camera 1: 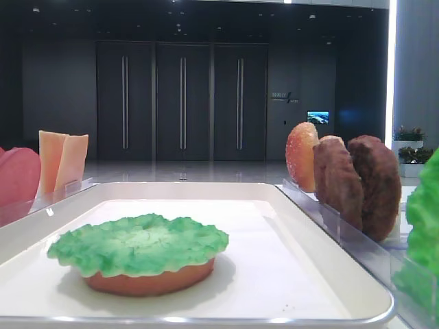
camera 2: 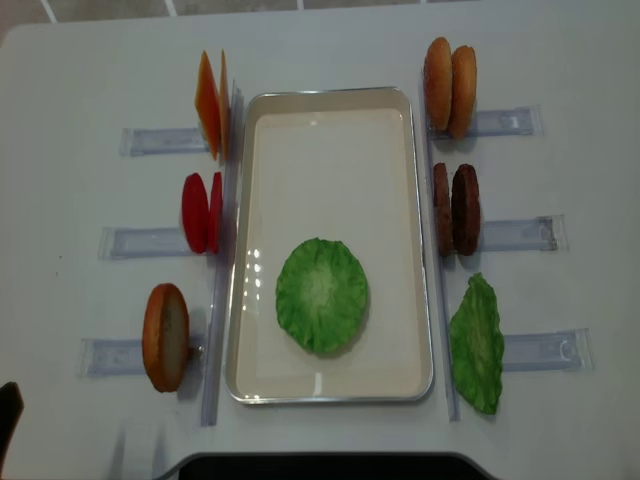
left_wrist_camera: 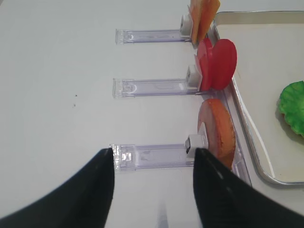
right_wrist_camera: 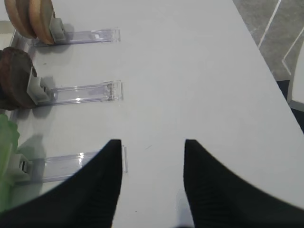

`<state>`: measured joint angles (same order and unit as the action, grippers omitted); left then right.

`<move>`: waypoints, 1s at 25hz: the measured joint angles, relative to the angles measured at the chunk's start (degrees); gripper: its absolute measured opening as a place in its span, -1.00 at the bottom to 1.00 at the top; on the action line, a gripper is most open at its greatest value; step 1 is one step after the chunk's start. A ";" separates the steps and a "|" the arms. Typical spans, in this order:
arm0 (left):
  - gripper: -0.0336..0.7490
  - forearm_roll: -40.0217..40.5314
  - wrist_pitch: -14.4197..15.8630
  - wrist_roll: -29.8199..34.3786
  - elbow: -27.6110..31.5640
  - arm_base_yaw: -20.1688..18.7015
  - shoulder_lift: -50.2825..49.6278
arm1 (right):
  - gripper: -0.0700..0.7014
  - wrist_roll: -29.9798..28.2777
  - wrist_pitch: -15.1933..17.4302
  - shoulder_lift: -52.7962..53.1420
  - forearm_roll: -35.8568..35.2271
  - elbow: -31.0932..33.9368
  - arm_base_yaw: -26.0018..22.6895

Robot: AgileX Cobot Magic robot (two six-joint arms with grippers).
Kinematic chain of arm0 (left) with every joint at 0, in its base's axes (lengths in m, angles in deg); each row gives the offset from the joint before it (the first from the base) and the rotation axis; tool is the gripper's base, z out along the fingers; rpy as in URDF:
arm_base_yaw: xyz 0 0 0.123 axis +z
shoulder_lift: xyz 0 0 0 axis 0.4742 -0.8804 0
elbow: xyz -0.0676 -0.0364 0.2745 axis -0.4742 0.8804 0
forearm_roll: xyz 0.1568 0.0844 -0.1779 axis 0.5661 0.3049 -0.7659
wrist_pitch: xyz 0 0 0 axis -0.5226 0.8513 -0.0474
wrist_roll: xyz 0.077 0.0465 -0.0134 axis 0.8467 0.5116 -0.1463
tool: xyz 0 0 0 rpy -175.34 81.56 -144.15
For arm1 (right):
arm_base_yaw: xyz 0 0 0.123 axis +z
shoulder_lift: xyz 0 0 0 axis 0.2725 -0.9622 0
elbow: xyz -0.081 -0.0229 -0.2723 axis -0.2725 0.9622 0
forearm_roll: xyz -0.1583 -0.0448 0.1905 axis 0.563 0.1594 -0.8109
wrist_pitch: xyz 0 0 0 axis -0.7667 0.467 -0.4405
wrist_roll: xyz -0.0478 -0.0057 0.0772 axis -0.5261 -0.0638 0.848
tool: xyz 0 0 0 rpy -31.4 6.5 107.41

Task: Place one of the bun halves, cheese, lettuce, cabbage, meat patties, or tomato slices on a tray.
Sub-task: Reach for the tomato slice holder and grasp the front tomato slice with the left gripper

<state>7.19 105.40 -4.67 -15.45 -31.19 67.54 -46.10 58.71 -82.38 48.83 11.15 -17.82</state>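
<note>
A green lettuce piece [camera 2: 322,295] lies on a flat bun half [camera 1: 147,281] inside the white tray [camera 2: 330,95]. Left of the tray, clear holders keep cheese [camera 2: 210,103], tomato slices [left_wrist_camera: 218,64] and a bun half [left_wrist_camera: 218,130] upright. To its right stand two bun halves [camera 2: 450,85], meat patties [camera 2: 456,208] and another lettuce piece [camera 2: 478,345]. I cannot tell any cabbage apart from the lettuce. My left gripper [left_wrist_camera: 153,156] hangs open and empty over the table beside the bun half's holder. My right gripper [right_wrist_camera: 152,147] is open and empty near the lettuce holder [right_wrist_camera: 71,164].
Clear plastic holder rails [left_wrist_camera: 149,88] stick out from the tray on both sides. Bare white table [right_wrist_camera: 199,71] lies beyond the rails. The table's right edge [right_wrist_camera: 280,90] runs close past my right gripper.
</note>
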 joint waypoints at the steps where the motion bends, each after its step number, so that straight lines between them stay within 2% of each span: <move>1: 0.13 0.00 0.00 0.00 0.00 0.00 0.00 | -0.05 0.00 0.00 0.00 0.00 0.00 0.00; 25: 0.13 0.00 0.00 0.00 0.00 0.00 0.00 | -0.05 0.00 -0.02 0.00 0.00 0.00 0.00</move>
<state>7.19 105.40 -4.67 -15.45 -31.19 67.54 -46.10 58.69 -82.38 48.83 11.15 -17.82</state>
